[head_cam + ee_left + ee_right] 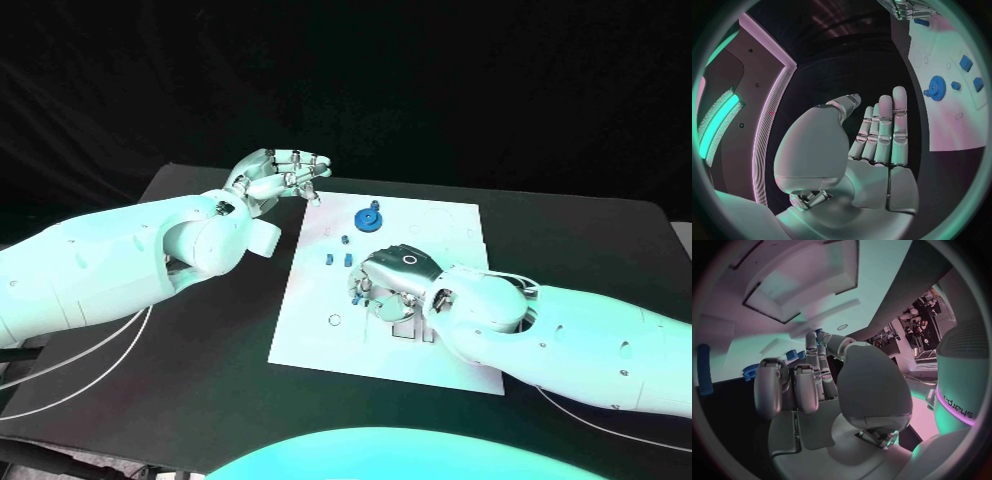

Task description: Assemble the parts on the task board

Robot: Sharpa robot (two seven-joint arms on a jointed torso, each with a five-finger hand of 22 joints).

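Now both silver hands work at the white rectangular task board (pixel 447 225) on the black bench (pixel 202 380).

Left hand (pixel 278 176) hovers off the board's far left corner, fingers half curled and close together, grasping nothing. Right hand (pixel 392 275) is curled down over the board's middle, a small blue part (pixel 819 333) at its fingertips; whether it grips, I cannot tell. A round blue gear (pixel 369 217) stands near the far edge, small blue pieces (pixel 330 258) beside it.

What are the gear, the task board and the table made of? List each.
Blue gear: probably moulded plastic, matte, uniform colour.
Task board: white, smooth, flat plate; plastic or painted metal, can't tell.
Table: black, matte surface, no glare; material unclear.
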